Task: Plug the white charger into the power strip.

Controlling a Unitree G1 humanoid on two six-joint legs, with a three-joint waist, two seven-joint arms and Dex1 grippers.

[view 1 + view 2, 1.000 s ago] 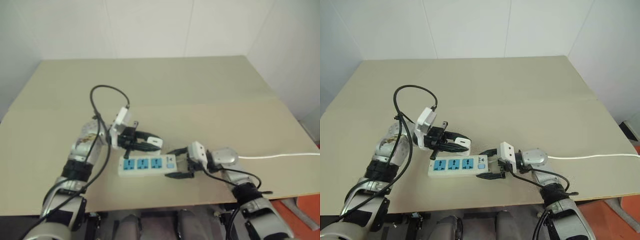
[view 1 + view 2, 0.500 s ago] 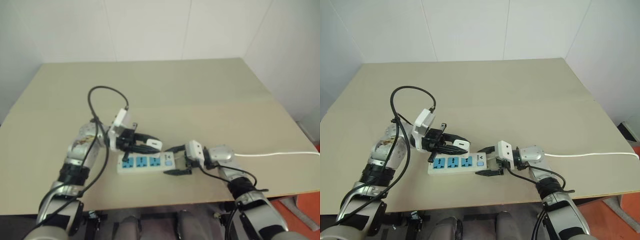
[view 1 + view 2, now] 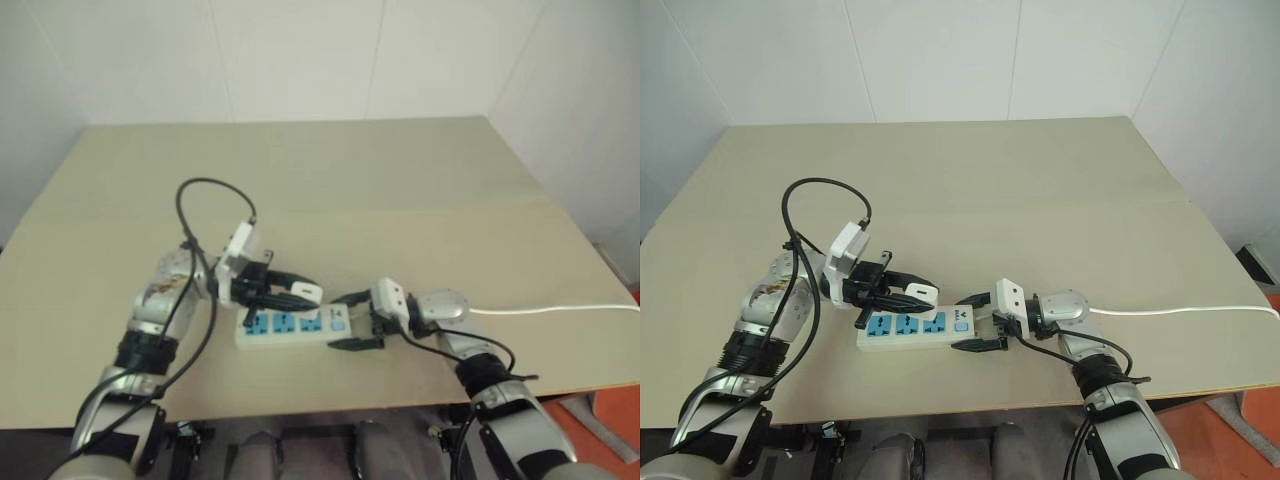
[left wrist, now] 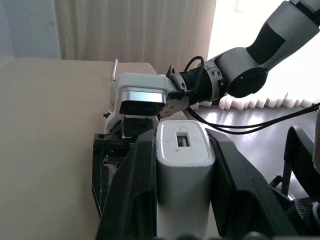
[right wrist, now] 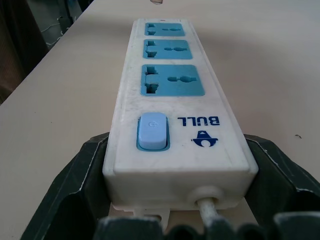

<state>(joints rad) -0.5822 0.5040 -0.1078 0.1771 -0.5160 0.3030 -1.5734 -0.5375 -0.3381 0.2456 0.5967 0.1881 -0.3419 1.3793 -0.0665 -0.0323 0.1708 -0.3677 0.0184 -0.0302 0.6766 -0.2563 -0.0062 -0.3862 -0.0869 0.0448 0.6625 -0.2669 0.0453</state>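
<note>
Bare table (image 3: 1040, 190) beyond strip (image 3: 915, 329), right gripper (image 3: 977, 320) blocks switch end

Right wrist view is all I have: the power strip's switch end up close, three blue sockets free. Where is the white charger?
Observer: The white charger is clamped in the left hand.
Operator: How close is it to the sockets?
Observer: In the head views it hangs by the far long edge of the power strip, near the socket closest to the switch, not plugged in.
Operator: Where does the strip's cable go?
Observer: The thin white cable runs across the table to its edge on the robot's right.
</note>
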